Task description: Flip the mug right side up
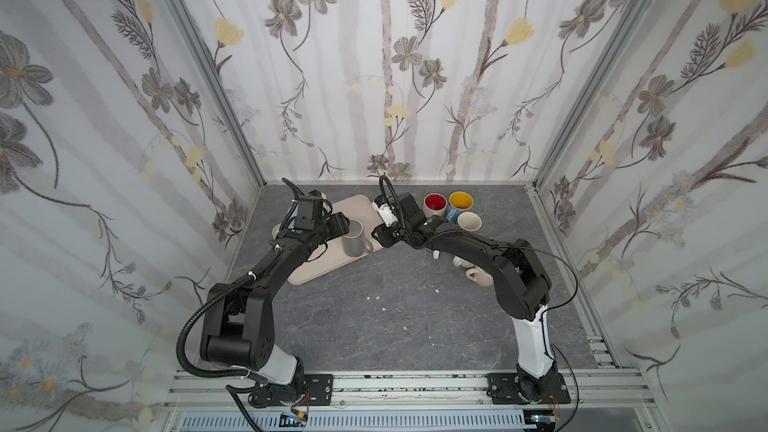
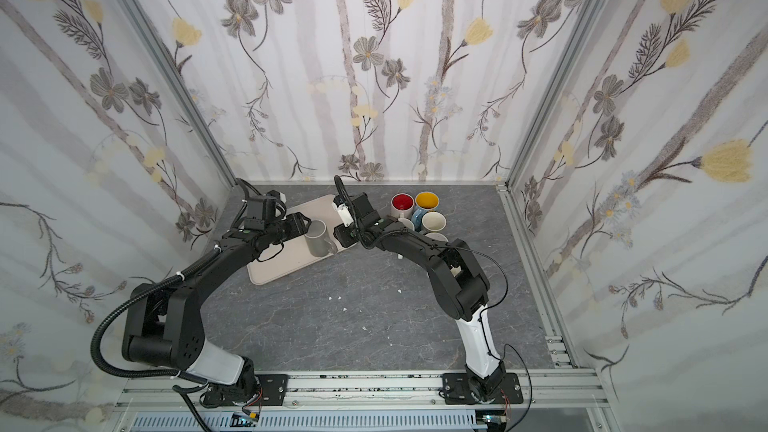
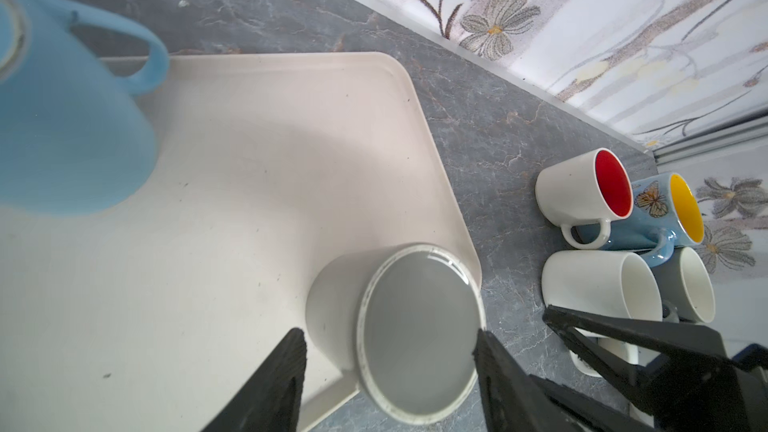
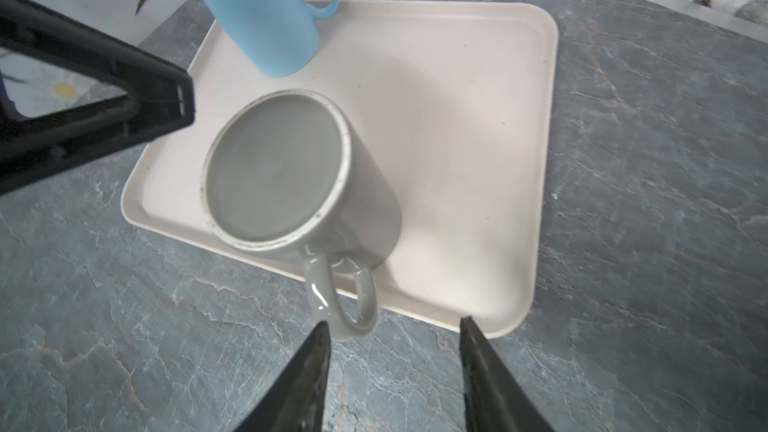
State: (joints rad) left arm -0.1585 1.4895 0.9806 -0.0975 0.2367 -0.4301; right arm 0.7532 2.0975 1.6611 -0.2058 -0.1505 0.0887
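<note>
Grey marbled desk (image 1: pixel 395 317), floral wallpaper (image 1: pixel 395 76) on three sides. Beige tray (image 4: pixel 457 160) lies skewed on the desk. Grey mug (image 4: pixel 274 168) stands upside down on the tray, base up, at the tray corner nearest the right arm. Its handle (image 4: pixel 345 301) sticks out over the tray edge.

Left claw (image 3: pixel 388 334) released: fingers spread either side of the mug's base, and the right wrist view shows a gap between one finger and the mug wall. Right claw (image 4: pixel 395 326) released too and empty, just off that tray edge, one fingertip just beside the handle.

Light blue mug (image 4: pixel 266 14) stands at the opposite tray corner, under the left arm. Red-lined mug (image 3: pixel 582 189), yellow-lined butterfly mug (image 3: pixel 665 209) and white mugs (image 3: pixel 598 284) sit bunched on the desk off the tray, mouths up in both top views.
</note>
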